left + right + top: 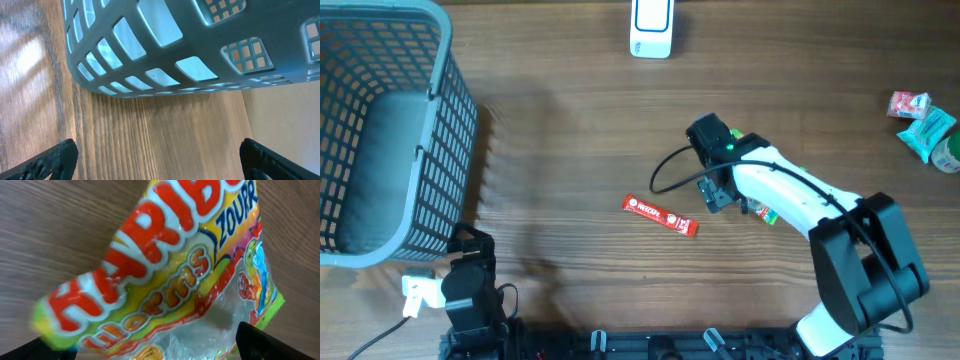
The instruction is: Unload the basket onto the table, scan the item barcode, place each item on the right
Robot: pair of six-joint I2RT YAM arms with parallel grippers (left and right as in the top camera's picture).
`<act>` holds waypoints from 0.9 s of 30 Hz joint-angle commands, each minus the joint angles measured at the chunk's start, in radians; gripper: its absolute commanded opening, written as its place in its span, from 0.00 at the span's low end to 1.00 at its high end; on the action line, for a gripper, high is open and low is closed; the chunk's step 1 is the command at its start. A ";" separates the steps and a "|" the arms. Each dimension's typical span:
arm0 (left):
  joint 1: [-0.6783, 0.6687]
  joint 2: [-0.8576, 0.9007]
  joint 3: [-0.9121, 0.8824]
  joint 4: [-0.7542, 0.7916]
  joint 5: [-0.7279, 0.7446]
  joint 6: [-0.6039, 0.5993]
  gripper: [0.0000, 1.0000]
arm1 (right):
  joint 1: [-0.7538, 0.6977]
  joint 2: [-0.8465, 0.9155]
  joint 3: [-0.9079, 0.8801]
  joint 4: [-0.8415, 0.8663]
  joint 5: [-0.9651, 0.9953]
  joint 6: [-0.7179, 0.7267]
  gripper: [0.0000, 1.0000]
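The step in hand looked like the pick-up of the yellow-and-red Haribo gummy-worm plastic bag [165, 270], which lay flat on the brown wooden desk [570, 130] toward four o'clock of its middle, mostly hidden under the right arm in the overhead view. To do it well, the right claw [160, 347] should come down squarely over the bag and pinch the crinkly film near an edge, not across the loose, slippery middle, so that the printed code could later be turned toward the white box-shaped scanner [651, 28] at twelve o'clock. No barcode showed on the upturned face, so the pack would probably need flipping. The right claw was spread wide and empty, a fingertip at each lower corner of its wrist view, with the bag beneath. The right arm reached from five o'clock toward the centre, wrist bent downward. The left claw [160, 155] was open too, parked at seven o'clock beside the grey plastic lattice basket [450, 120].
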 commanded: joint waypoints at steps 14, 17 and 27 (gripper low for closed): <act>-0.001 -0.003 -0.005 0.002 -0.017 -0.002 1.00 | -0.102 0.105 -0.209 0.206 -0.074 0.132 0.05; -0.001 -0.003 -0.005 0.002 -0.017 -0.002 1.00 | -0.108 0.089 -0.064 0.102 -0.406 0.117 0.05; -0.001 -0.003 -0.005 0.002 -0.017 -0.002 1.00 | -0.105 -0.050 0.446 -0.291 -1.270 0.090 0.05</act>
